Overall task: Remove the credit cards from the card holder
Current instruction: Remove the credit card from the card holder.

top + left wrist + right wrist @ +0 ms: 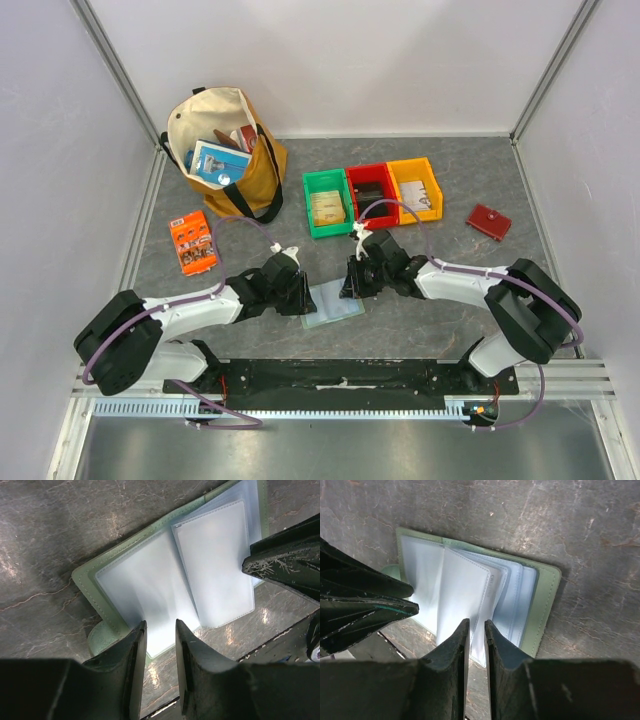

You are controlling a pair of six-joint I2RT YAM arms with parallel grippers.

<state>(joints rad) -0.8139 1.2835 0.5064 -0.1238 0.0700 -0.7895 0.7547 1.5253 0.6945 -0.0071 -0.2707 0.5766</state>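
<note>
Card holder (333, 303) open on marbled table (400, 332) (white walls (350, 60)); left end effector (160, 625), right end effector (476, 623) narrow.

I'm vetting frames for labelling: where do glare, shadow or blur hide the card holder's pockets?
Left wrist: glare whitens the clear pockets of the card holder, and the left gripper is a dark, soft foreground. Right wrist: pockets evenly lit, stitching sharp; the right gripper, blurred, hides their near edge. Top external: sharp, but the holder is small and partly covered.

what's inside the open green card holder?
The pale sage-green folding card holder holds fanned translucent blue sleeves; no card plainly shows. Lower sleeves are covered.
</note>
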